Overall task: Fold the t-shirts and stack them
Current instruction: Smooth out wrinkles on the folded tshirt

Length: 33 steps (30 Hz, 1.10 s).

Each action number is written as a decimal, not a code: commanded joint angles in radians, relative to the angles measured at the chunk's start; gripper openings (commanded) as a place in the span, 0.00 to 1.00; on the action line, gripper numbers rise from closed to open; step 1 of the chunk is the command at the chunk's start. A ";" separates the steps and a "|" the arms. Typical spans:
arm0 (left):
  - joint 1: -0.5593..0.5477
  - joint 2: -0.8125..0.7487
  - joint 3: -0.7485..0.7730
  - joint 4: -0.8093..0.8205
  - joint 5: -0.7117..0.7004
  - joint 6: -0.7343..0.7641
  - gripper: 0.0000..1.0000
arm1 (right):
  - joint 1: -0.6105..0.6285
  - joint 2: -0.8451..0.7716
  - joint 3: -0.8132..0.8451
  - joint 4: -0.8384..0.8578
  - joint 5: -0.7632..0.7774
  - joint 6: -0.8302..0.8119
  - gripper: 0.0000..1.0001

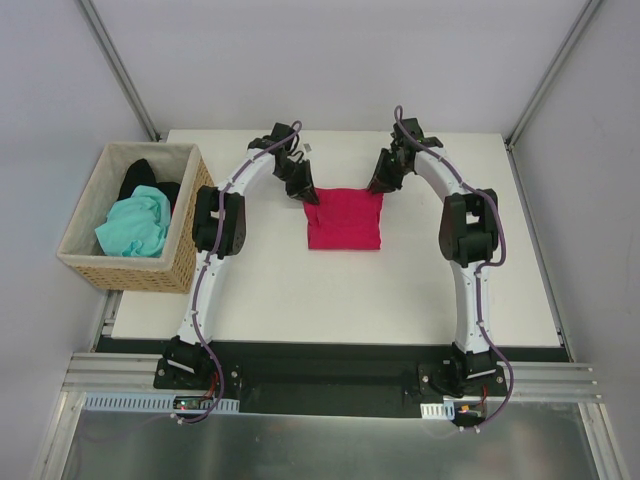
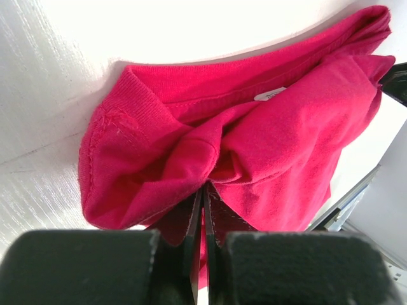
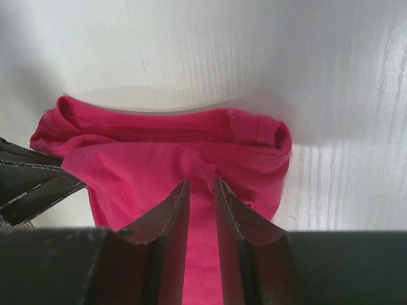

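Pinches crimson shirt (image 1: 344, 222), folded on table (image 1: 400, 290), by its far left corner, left jaws pressed together on cloth, right jaws narrowly apart at the far right corner, not yet gripping, teal shirt (image 1: 135, 228) and black shirt (image 1: 140, 175) heaped in basket (image 1: 130, 272) beside the left edge.

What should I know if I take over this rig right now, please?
Left gripper: shut on the far edge of the crimson t-shirt.
Right gripper: jaws part open at the far right corner, not yet gripping the crimson cloth.
The crimson t-shirt lies mid-table, partly folded into a rough rectangle.
The mint-green t-shirt and black t-shirt sit crumpled in the basket on the left.
Done: nothing stacked yet.
Left: finish this fold, then fold and stack the other two.
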<state>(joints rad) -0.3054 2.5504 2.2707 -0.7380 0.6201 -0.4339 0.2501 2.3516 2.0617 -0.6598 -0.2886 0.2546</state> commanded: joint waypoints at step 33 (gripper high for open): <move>0.023 -0.087 -0.034 -0.009 -0.022 0.001 0.00 | -0.032 0.000 -0.025 0.034 -0.014 0.031 0.01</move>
<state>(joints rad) -0.2989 2.5481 2.2456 -0.7376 0.6193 -0.4339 0.2321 2.3520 2.0304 -0.6338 -0.2989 0.2749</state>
